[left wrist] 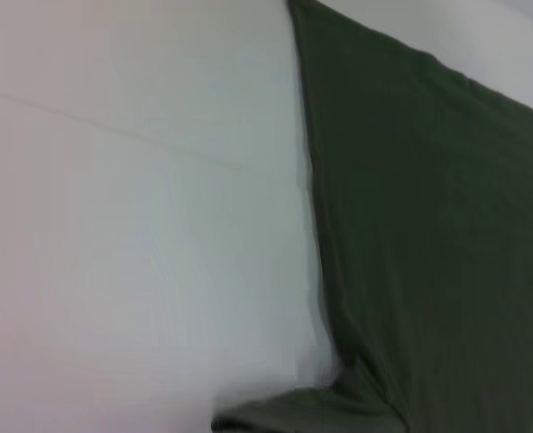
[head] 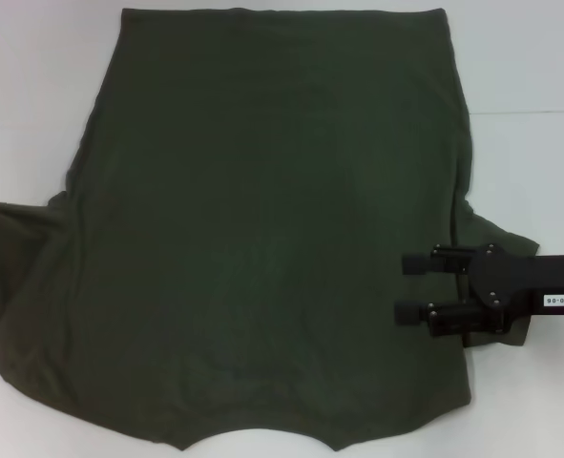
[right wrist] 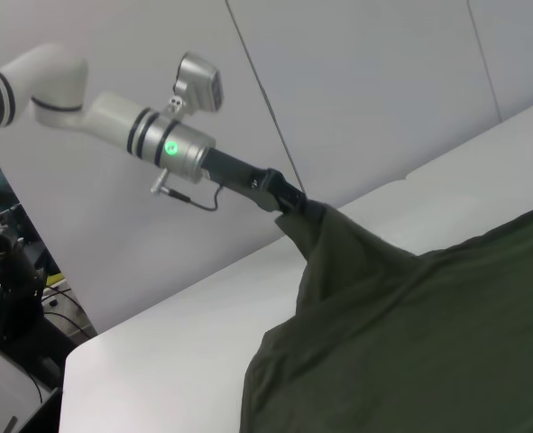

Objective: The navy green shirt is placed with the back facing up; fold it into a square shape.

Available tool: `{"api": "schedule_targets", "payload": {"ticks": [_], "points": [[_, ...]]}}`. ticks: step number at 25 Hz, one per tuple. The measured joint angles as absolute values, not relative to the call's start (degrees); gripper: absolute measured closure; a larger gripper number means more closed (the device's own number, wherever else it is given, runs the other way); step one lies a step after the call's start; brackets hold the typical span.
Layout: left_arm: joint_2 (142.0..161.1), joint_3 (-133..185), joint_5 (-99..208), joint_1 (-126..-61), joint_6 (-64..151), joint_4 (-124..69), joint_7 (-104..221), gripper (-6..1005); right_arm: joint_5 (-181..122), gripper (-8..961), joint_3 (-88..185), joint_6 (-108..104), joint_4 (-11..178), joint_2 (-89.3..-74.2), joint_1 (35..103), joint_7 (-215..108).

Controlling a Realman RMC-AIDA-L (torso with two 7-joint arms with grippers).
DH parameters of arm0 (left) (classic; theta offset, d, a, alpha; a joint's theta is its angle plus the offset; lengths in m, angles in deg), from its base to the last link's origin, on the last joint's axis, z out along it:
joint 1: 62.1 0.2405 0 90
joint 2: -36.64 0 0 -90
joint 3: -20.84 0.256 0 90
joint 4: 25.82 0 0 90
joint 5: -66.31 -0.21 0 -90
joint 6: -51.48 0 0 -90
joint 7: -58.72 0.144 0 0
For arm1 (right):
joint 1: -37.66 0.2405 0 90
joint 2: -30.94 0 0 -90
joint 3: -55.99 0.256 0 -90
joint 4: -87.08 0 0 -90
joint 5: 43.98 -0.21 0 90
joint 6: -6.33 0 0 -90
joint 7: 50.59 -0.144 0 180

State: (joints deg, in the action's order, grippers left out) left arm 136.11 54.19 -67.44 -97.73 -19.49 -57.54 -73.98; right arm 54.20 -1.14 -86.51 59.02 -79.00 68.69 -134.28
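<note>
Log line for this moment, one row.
shirt spread on table | left pincer lifting left sleeve | right pincer over right sleeve

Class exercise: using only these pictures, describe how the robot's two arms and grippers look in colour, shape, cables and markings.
The right gripper is matte black with two parallel fingers, visible screws, and a small white label on its black arm. The left gripper is black on a silver-white cylindrical arm with black bands, a green light, a thin dark cable and a small grey camera.

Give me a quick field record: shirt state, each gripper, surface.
shirt: navy green shirt spread on the table, its left sleeve lifted
left gripper: left gripper out of head view, shut on the raised left sleeve
right gripper: right gripper at the shirt's right sleeve, fingers apart
surface: white table
fold: not yet made
</note>
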Motion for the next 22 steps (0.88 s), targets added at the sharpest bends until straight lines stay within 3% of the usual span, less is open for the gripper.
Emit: {"api": "schedule_targets", "payload": {"ticks": [5, 13, 16, 22], "points": [[134.92, 53.94, -71.04, -100.28, -23.52, -58.71, -77.77, 979, 54.7, 98, -1.14, -86.46, 59.05, -79.01, 68.68, -134.33], [134.85, 54.71, -71.56, -104.75, -27.76, -58.4, -86.9, 967, 54.81, 102, -1.13, -86.29, 59.05, -79.21, 68.68, -134.08], [135.96, 54.81, -71.6, -106.17, -27.99, -58.15, -90.73, 963, 54.82, 103, -1.13, -86.28, 59.04, -79.23, 68.68, -134.03], [140.57, 54.79, -71.59, -108.41, -25.99, -57.31, -95.24, 954, 54.84, 106, -1.14, -86.2, 59.09, -79.26, 68.63, -134.07]]}}
